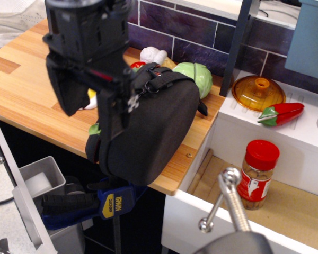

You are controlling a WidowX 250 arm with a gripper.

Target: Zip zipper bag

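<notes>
The gripper (pixel 93 114) is hanging right in front of the zipper bag (pixel 153 127), over its left edge, and the step in hand looks like lining up on the zipper pull. Two dark fingers (pixel 112 114) are pointing down with a wide gap between them, nothing held as far as the view shows (the pull itself is hiding behind the gripper body, so whether anything is touching it cannot be told). To do this well, the fingers should be closing on the pull tab alone, not on the straps (pixel 151 87) running across the top, and the drag should be following the curve of the rim rather than cutting straight, or the soft case is likely sliding along with it.

The bag is lying tilted on the near right corner of the wooden desk (pixel 26 84), its lower end overhanging the edge above a blue clamp (pixel 114 203). It is a big black rounded fabric case, clips gathered near the top, a sliver of green tab (pixel 95 128) peeking out beside the fingers. Toy foods are sitting behind it: a green cabbage (pixel 199 76) touching its far side, a white piece (pixel 153 54) further back.
</notes>
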